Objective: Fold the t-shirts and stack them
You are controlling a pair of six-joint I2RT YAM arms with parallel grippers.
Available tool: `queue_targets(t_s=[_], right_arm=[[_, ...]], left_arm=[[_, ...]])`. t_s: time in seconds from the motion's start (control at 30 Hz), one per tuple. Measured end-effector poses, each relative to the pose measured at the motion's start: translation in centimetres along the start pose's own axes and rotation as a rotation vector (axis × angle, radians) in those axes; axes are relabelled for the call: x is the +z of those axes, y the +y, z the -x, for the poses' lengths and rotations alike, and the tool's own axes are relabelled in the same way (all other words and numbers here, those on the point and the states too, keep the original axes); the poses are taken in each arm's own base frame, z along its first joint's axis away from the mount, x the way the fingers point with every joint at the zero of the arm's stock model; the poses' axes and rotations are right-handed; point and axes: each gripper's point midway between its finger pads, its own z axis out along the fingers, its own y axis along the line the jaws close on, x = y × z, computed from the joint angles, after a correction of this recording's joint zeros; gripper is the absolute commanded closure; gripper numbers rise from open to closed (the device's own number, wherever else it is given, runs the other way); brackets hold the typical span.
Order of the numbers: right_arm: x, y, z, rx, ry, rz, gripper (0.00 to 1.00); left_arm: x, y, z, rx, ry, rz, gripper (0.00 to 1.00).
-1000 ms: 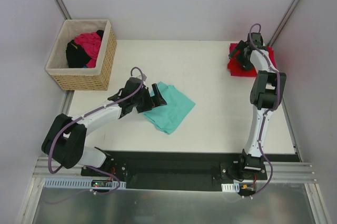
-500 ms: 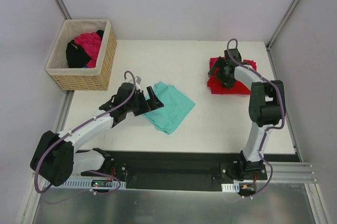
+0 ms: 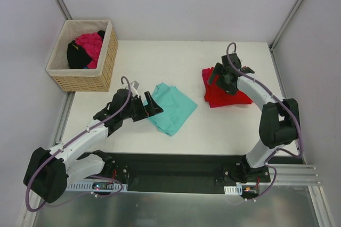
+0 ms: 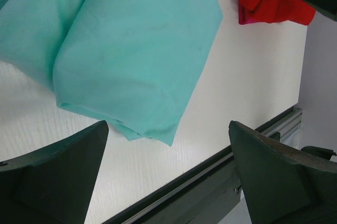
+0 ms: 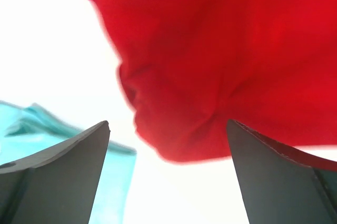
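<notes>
On the bench, seen from above, the folded teal t-shirt lies near the middle. The left fingers stand spread just beside its left edge, gripping nothing. The rumpled red t-shirt lies apart to the right, and the right fingers are parted over its far-left corner, likely to bring it toward the teal one for stacking. A basket holds other clothes.

The left wrist view shows the teal t-shirt's folded corner ahead of the open fingers.

From the right wrist, red t-shirt bunches beyond wide fingers, unclamped; the teal t-shirt shows at left.
</notes>
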Motion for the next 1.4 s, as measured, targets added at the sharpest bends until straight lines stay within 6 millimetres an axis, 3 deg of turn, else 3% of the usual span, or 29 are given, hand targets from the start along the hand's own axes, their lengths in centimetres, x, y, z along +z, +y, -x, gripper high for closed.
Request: queue_targets(t_s=[0.1, 0.23, 0.33, 0.4, 0.53, 0.7, 1.03, 1.23, 1.4], right_arm=[[-3.8, 1.1, 2.1, -0.038, -0.092, 0.022, 0.03], [-10.7, 3.6, 4.8, -0.057, -0.244, 0.147, 0.04], [-14.6, 3.7, 5.3, -0.055, -0.321, 0.208, 0.03], [-15.7, 2.9, 4.8, -0.056, -0.343, 0.213, 0.03], [-14.5, 1.1, 2.5, -0.076, -0.302, 0.175, 0.03], [-12.4, -0.8, -0.2, -0.104, -0.226, 0.115, 0.03], [-12.2, -0.9, -0.5, -0.120, -0.219, 0.112, 0.03], [-12.0, -1.0, -0.7, -0.122, -0.214, 0.109, 0.04], [-12.0, -1.0, -0.7, -0.122, -0.215, 0.110, 0.04]], left_arm=[[-0.8, -0.9, -0.1, 0.006, 0.005, -0.038, 0.02], [-0.9, -3.0, -0.5, -0.004, 0.038, -0.086, 0.02], [0.0, -4.5, -3.1, -0.011, 0.122, -0.108, 0.02], [0.6, -5.1, -5.1, -0.022, 0.174, -0.120, 0.02], [1.9, -5.5, -7.8, -0.038, 0.237, -0.134, 0.02], [3.8, -5.5, -8.2, -0.057, 0.241, -0.140, 0.02], [6.9, -3.3, -9.2, -0.068, 0.265, -0.064, 0.03], [6.9, -2.8, -9.3, -0.072, 0.264, -0.055, 0.03], [4.7, -1.5, -9.1, -0.077, 0.242, -0.008, 0.02]])
